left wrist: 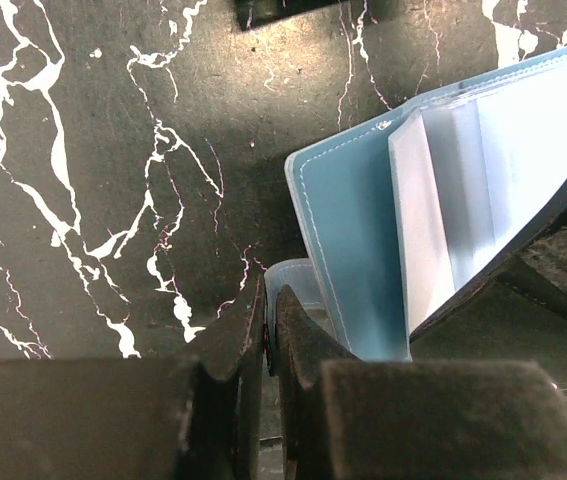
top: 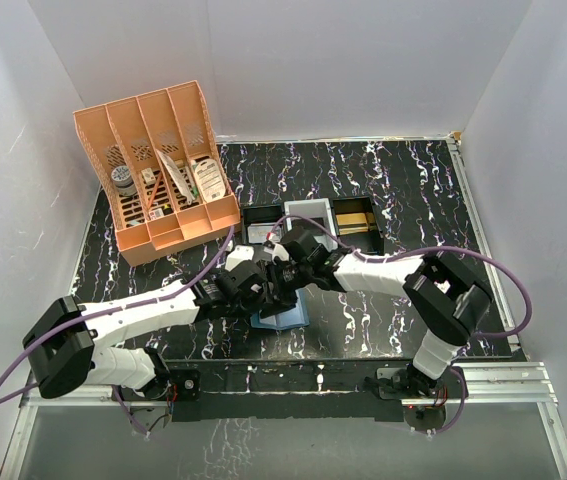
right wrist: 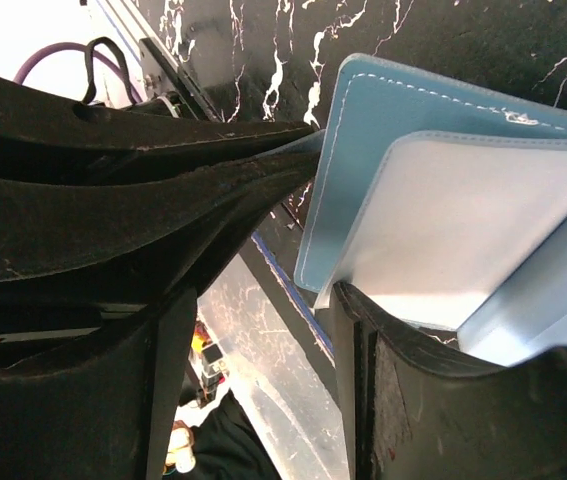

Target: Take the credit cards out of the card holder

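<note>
The card holder [top: 285, 318] lies open on the black marbled table [top: 403, 190], near the front edge and between the two arms. Its teal outer cover faces the table and its paler inner pocket panels are raised. The left gripper [left wrist: 266, 300] is pressed together on a thin pale flap at the lower corner of the card holder [left wrist: 353, 230], with the flap pinched between its two fingertips. The right gripper [right wrist: 261, 295] is spread, and table surface shows in the gap between its fingers. One of its fingers [right wrist: 383, 380] rests against the light inner panel of the card holder [right wrist: 363, 150], and the other stands apart from it. In the right wrist view, the left gripper's dark fingers meet the holder's stitched edge from the left. The pocket contents cannot be made out in any view. Behind the grippers, three small trays [top: 308, 215] sit side by side. An orange file organizer [top: 153, 170] stands at the far left corner of the table.
</note>
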